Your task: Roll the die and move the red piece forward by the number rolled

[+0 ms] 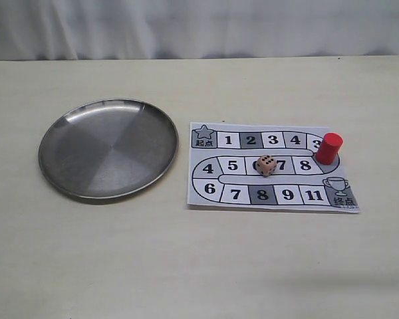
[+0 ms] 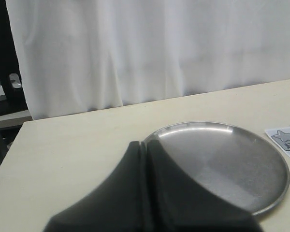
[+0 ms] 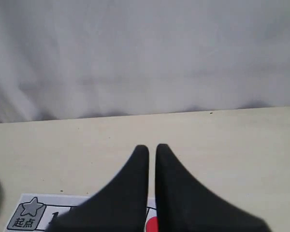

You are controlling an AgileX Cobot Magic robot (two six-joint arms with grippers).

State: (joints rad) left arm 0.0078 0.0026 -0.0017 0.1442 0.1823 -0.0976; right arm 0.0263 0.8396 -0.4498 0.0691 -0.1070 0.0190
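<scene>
plate sits left of board | left gripper, right gripper both pressed closed, holding nothing | red piece upright on board's right bend | die mid-board: I'd open wide, pinch opposite flat faces squarely

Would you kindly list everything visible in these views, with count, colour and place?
table: one, cream, under everything.
curtain: one, white, behind the table.
metal plate: one, silver, on the table's left.
game board: one, white and grey paper, right of the metal plate.
die: one, tan with black pips, on the game board's middle row.
red piece: one, red, upright at the game board's right end.
left claw: one, black, shut, by the metal plate.
right claw: one, black, shut, by the game board.
</scene>
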